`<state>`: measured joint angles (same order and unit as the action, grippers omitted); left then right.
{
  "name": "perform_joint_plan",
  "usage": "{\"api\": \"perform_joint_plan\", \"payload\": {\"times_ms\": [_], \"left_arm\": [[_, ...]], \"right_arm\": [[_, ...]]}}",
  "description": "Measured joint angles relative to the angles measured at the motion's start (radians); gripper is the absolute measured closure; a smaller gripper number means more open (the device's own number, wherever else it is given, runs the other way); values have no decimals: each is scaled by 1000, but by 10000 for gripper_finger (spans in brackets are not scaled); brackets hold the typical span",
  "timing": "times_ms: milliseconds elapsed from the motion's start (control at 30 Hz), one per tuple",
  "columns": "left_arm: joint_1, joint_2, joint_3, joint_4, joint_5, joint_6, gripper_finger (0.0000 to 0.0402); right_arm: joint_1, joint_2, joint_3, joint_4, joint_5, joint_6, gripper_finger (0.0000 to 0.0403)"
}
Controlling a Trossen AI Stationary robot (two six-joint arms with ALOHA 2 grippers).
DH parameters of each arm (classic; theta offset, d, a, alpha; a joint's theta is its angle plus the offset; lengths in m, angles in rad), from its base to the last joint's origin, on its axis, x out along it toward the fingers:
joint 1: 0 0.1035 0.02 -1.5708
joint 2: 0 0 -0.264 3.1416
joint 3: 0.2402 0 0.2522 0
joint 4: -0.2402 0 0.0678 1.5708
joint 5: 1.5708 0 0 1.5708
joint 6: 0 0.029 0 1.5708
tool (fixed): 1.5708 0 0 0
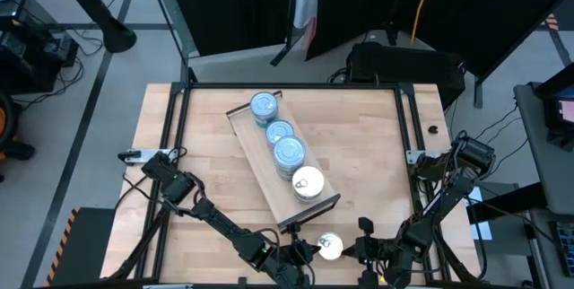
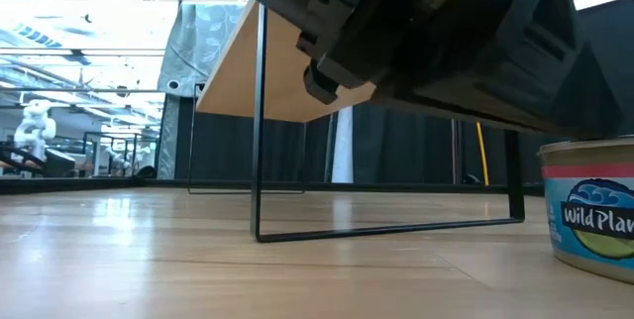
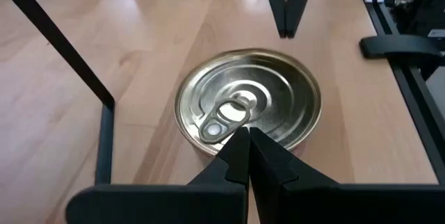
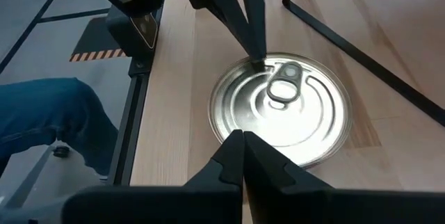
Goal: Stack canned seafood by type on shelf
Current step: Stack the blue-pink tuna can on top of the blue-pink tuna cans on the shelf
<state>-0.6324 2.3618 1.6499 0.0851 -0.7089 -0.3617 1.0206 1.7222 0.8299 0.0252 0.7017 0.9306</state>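
A silvery pull-tab tin (image 1: 330, 246) (image 3: 250, 102) (image 4: 281, 109) stands flat on the tabletop near the front edge, in front of the shelf's near end. My left gripper (image 1: 309, 251) (image 3: 245, 135) is shut, its tips over the tin's top by the pull tab. My right gripper (image 1: 357, 251) (image 4: 241, 138) is shut at the tin's opposite rim. The shelf (image 1: 269, 159) lies diagonally, raised on black wire legs. On it stand three blue-topped tins (image 1: 280, 132) and one silvery tin (image 1: 308, 182). The low view shows the loose tin's label (image 2: 594, 220). My left gripper's shut fingertips (image 4: 259, 60) slant down onto the tin's top just inside its rim (image 4: 250, 71), beside the pull tab; I cannot tell whether they touch it. My right gripper's shut tips stand at the tin's rim (image 4: 243, 147) on the other side; I cannot tell whether they touch.
The shelf's black wire legs (image 3: 104, 113) (image 4: 334, 29) stand close beside the loose tin. A black frame (image 1: 179, 136) borders the tabletop. Bare wood lies left and right of the shelf.
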Motion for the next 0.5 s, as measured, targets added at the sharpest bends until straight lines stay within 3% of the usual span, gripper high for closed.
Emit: {"api": "perform_joint_plan", "payload": {"times_ms": [500], "left_arm": [[-3,2,3,-60,19,-52,396]], "right_arm": [[0,0,0,0,-21,0,402]]}}
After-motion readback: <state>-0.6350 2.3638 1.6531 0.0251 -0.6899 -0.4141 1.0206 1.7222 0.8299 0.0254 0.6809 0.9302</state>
